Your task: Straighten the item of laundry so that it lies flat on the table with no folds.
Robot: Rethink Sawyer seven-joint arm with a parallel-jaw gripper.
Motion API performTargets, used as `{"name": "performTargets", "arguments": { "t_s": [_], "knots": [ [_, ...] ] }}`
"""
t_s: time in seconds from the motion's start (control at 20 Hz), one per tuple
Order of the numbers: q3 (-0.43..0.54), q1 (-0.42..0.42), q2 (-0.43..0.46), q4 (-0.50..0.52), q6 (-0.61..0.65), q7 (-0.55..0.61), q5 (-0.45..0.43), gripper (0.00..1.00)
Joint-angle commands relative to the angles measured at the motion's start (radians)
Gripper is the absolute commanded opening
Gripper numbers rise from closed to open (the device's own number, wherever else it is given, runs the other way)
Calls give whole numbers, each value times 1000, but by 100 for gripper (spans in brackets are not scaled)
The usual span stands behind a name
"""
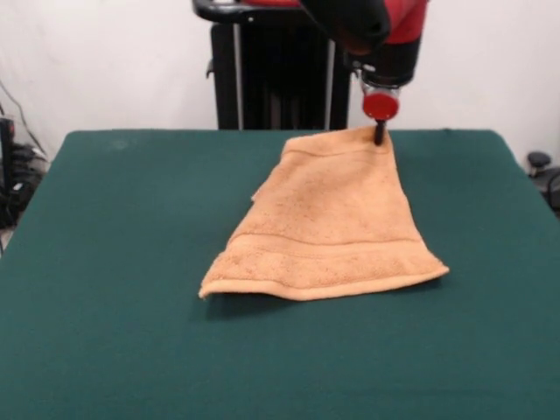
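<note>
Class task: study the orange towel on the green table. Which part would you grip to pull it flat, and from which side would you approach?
Probably grip the towel at its near left corner, coming from above. That banded near edge looks slightly raised off the table, casting a shadow, so fingers could pinch it. The gripper is at the far right corner, which suggests a second option.

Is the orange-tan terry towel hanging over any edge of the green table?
No, the orange-tan terry towel hangs over no edge of the green felt table; the gripper holds up its far right corner.

I am working under even, soft light; the towel point(328, 219) is casting a thin shadow along its near edge.
</note>
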Motion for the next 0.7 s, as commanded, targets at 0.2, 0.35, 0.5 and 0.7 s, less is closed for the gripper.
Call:
{"name": "performTargets", "arguments": {
  "t_s": [0.2,0.35,0.5,0.7],
  "knots": [
    [-30,108,-13,-80,-268,187,-68,0],
    [-83,165,-36,-92,-380,239,-84,0],
    [-133,217,-49,-109,-458,256,-68,0],
    [-206,279,-73,-116,-567,249,-25,0]
  ]
}}
